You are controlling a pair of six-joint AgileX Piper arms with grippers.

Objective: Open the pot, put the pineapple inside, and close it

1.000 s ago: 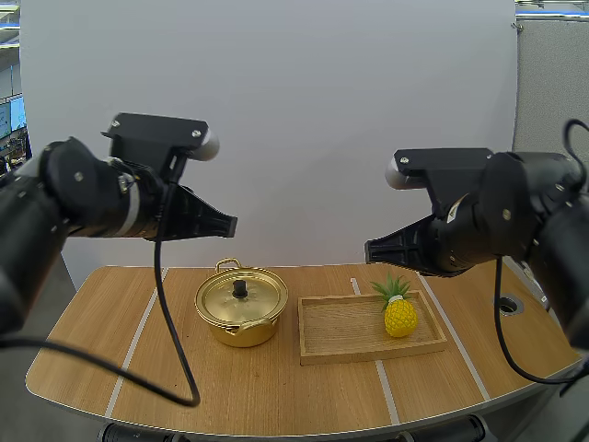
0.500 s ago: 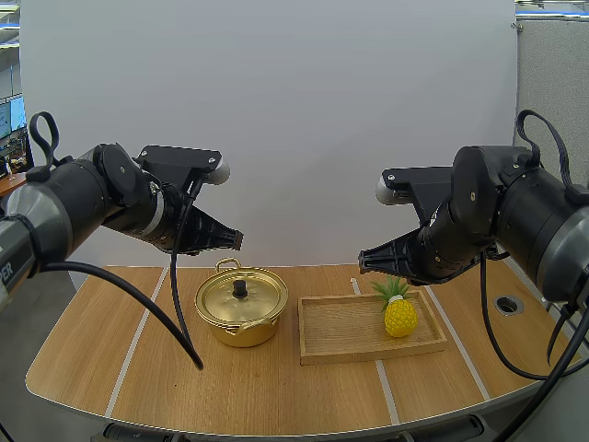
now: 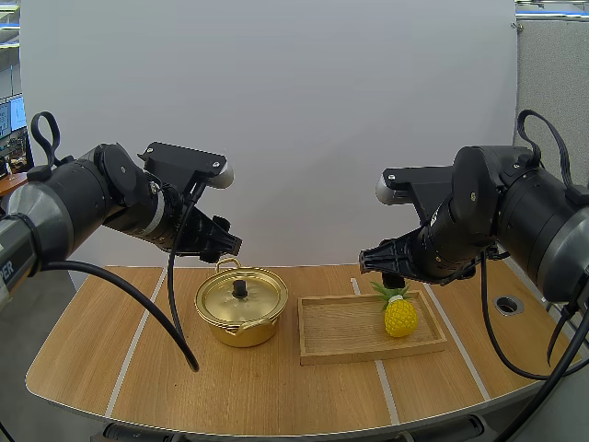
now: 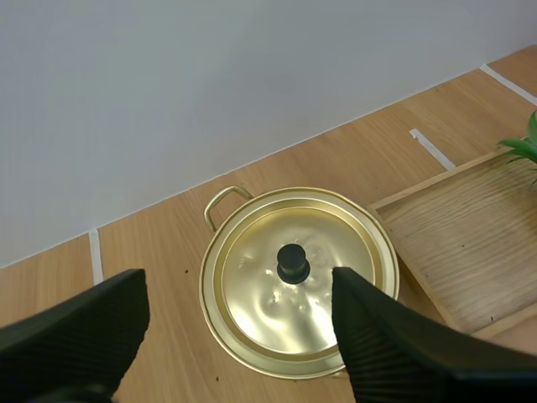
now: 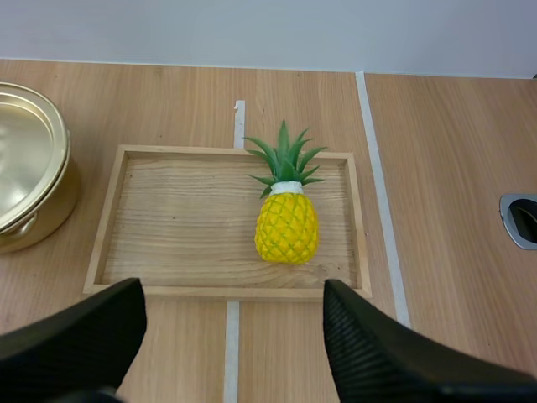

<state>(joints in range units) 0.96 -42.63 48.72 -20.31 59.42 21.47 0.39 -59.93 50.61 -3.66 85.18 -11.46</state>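
A gold pot (image 3: 241,308) with its lid on and a black knob (image 3: 240,288) stands left of centre on the table. My left gripper (image 3: 226,247) hovers high on its near side, open and holding nothing. In the left wrist view the lid (image 4: 277,311) lies below the spread fingers (image 4: 84,327). A yellow pineapple (image 3: 399,313) with green leaves lies at the right end of a wooden tray (image 3: 336,331). Open and empty, my right gripper (image 3: 373,263) hangs high on the tray's near side. Seen from the right wrist, the pineapple (image 5: 287,227) rests in the tray (image 5: 168,227) beyond the fingers.
The tray sits directly right of the pot (image 5: 29,168), with a small gap between them. White tape lines (image 3: 133,345) run across the wooden table. A round metal-rimmed hole (image 3: 508,304) is at the table's right side. The table's curved front edge lies near the arm bases.
Both grippers have gone from shut to open. Both arms have swung forward and down, away from the camera, to hang on the near side of the pot and the tray.
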